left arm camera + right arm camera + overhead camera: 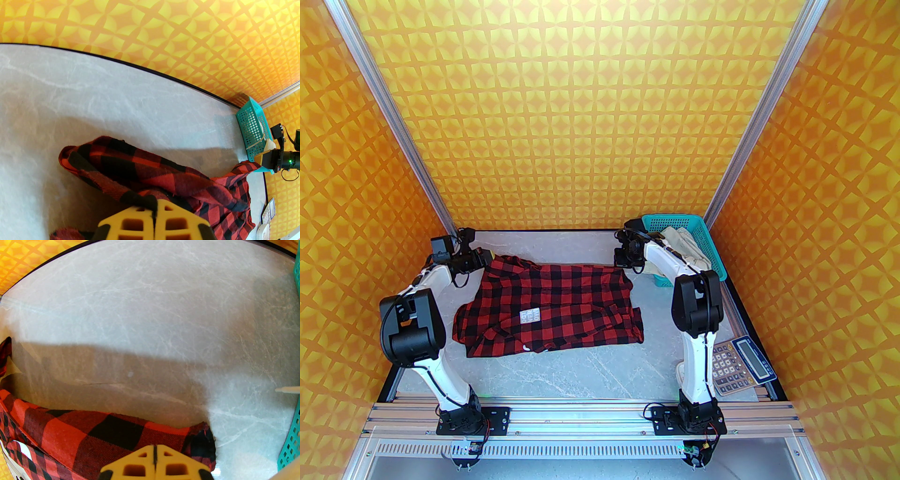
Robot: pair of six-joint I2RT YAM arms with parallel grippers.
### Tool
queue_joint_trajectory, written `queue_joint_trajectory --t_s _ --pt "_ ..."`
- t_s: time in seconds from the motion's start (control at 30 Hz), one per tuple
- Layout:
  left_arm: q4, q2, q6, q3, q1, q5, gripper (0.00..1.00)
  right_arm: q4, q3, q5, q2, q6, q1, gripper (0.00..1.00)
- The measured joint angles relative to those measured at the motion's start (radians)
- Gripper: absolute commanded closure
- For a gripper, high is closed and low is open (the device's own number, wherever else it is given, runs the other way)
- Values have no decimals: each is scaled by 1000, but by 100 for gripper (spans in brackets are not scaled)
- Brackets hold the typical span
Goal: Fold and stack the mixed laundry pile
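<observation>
Both my arms reach to the far side of the grey marbled desk [581, 370], with elbows raised. My left hand [154, 207] is pressed together on the far left corner of the red-and-black checked long-sleeved shirt [562, 300]. My right hand [154, 449] pinches its far right corner in the same way. The rest of the shirt lies spread on the middle of the desk. The cream off-white trousers [686, 243] lie in the teal plastic mesh basket [670, 219] at the far right corner, just behind my right arm. A grey calculator [733, 363] lies near the right edge.
</observation>
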Motion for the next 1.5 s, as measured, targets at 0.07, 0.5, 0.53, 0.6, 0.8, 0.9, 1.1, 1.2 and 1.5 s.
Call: queue_joint_trajectory --t_s 0.07,0.5,0.53,0.6,0.8,0.9,1.1,1.2,1.5 --pt "35 -34 -11 -74 1 2 100 26 -42 -10 -19 8 0 100" --pt "325 -189 -135 -450 60 -3 92 216 -427 -83 -192 91 0 100" --pt "338 -189 -143 -463 63 -4 91 236 -464 -90 -211 101 0 100" --pt "365 -189 -160 -491 69 -7 81 283 -526 -111 -238 122 0 90" --pt "488 -253 -261 -622 110 -38 50 361 -660 -161 -256 163 0 70" --pt "488 -298 -288 -613 125 -46 46 359 -695 -167 -293 166 0 67" --pt "394 -375 -314 -529 127 -49 49 348 -702 -163 -420 169 3 62" --pt "295 -387 -314 -464 105 -68 49 325 -671 -144 -436 169 23 62" --pt "116 -299 -372 -405 -162 -150 53 311 -426 -138 -231 192 200 61"
